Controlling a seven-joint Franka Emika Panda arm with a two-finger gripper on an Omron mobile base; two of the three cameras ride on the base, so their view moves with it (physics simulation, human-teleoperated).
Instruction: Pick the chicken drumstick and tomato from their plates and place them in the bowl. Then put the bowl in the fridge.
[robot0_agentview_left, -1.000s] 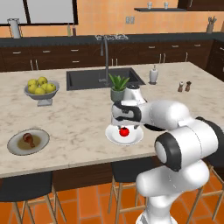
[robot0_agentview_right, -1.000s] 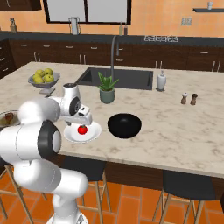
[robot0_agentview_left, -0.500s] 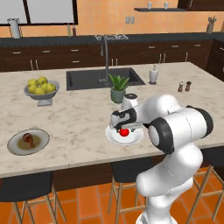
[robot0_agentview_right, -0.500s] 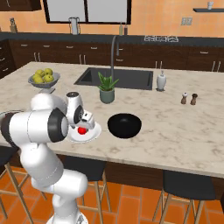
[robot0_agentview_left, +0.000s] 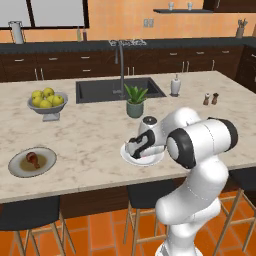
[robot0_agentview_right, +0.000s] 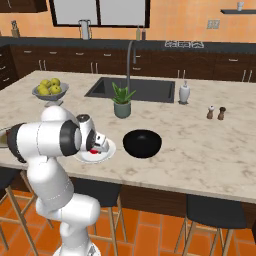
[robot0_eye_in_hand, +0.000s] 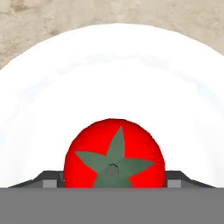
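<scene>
honestly the gripper (robot0_eye_in_hand: 113, 180) looks parked low over the tomato (robot0_eye_in_hand: 114, 154) on the white plate (robot0_eye_in_hand: 52, 83), jaws closed on it from either side, but that round glossy thing could easily squirt out sideways when squeezed.

A grey fruit bowl (robot0_agentview_left: 46, 106) of yellow-green fruit (robot0_agentview_left: 45, 97) sits at the left of the marble counter (robot0_agentview_left: 90, 135). A sink (robot0_agentview_left: 117, 89) with a tall faucet (robot0_agentview_left: 120, 60) lies at upper centre, a potted plant (robot0_agentview_left: 134, 100) before it, a soap bottle (robot0_agentview_left: 175, 85) to its right, then two shakers (robot0_agentview_left: 210, 98). Stools (robot0_agentview_left: 27, 220) stand below.
</scene>
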